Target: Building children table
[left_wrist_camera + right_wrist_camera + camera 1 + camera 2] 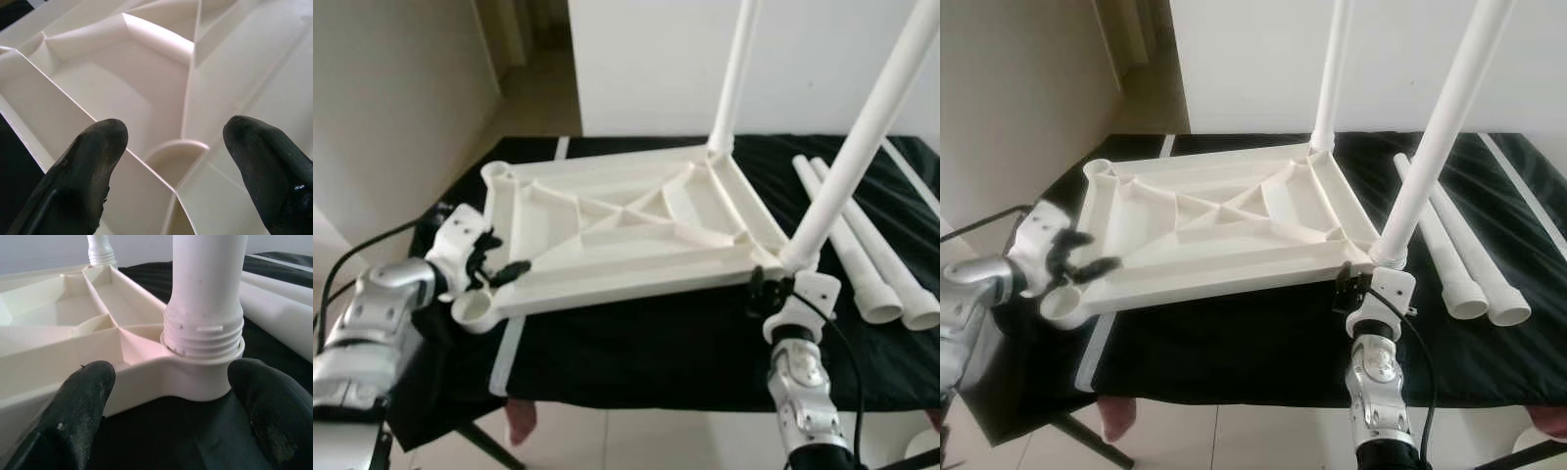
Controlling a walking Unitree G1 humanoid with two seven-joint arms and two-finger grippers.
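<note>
The white tabletop [626, 230] lies upside down on the black-covered table [636, 343], with 2 legs [857, 137] screwed into its right-side sockets and 2 loose legs [867, 259] lying just beside it. The left gripper [499, 266] gapes open at the near-left corner socket [475, 311]. The right gripper [766, 294] is spread open around the near-right socket, gripping nothing. Likely next: pick up a loose leg and thread it into an empty left socket.

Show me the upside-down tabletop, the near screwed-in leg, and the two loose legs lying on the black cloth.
tabletop [607, 220]: left eye view, ribbed underside, at the centre cross.
near screwed-in leg [847, 162]: left eye view, mid-shaft.
loose legs [876, 259]: left eye view, shaft of the nearer one.
</note>
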